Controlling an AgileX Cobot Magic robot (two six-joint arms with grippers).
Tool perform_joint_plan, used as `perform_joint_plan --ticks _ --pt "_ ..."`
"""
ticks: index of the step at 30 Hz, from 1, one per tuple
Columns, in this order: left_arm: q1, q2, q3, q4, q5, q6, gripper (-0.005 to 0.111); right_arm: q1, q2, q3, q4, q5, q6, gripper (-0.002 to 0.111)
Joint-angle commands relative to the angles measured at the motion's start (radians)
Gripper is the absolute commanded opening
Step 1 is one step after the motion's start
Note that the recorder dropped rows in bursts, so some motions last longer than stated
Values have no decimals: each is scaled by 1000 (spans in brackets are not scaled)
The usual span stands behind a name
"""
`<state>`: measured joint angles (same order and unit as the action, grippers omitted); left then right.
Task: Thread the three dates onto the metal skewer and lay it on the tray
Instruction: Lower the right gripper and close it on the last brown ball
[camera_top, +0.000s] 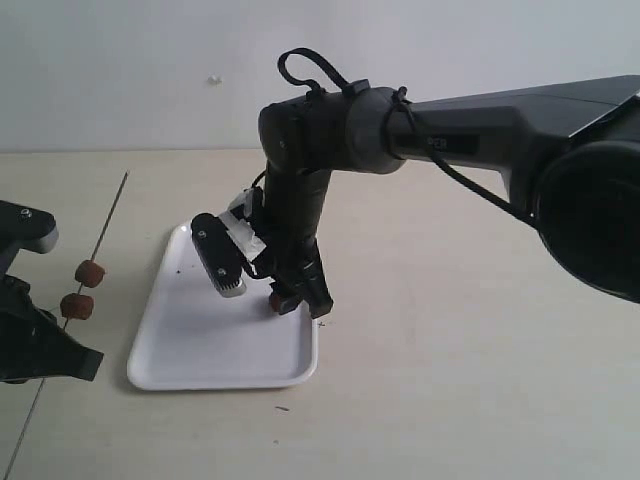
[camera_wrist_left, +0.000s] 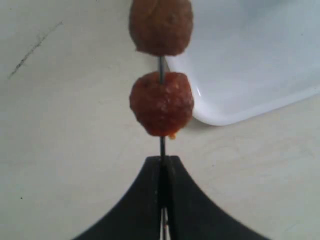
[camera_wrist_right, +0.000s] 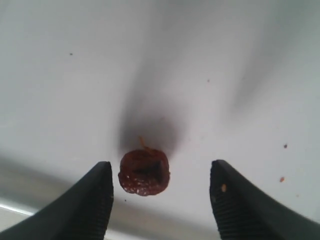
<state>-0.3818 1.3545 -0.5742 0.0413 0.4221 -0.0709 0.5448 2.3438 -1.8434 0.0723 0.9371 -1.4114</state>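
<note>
Right gripper (camera_wrist_right: 161, 172) spread wide, jaws either side of the loose date (camera_wrist_right: 144, 172), not touching it, date lying in the tray (camera_top: 200, 345), left gripper (camera_wrist_left: 162, 167) clamped on the metal skewer (camera_wrist_left: 162, 146) just beside the tray, threaded date (camera_wrist_left: 161, 102) and second threaded date (camera_wrist_left: 161, 25) on it

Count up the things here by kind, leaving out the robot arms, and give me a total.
Dates: 3
Skewer: 1
Tray: 1
Total: 5
</note>
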Motion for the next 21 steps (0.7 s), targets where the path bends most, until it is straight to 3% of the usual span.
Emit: perform_joint_plan --ticks 1,11,21 --pt "0 1 -6 -13 -14 0 0 2 8 2 7 7 2 55" --pt "0 1 -6 -15 -16 0 0 2 24 2 5 14 9 54" --pt "0 1 -6 -15 -16 0 0 2 24 2 5 20 29 43"
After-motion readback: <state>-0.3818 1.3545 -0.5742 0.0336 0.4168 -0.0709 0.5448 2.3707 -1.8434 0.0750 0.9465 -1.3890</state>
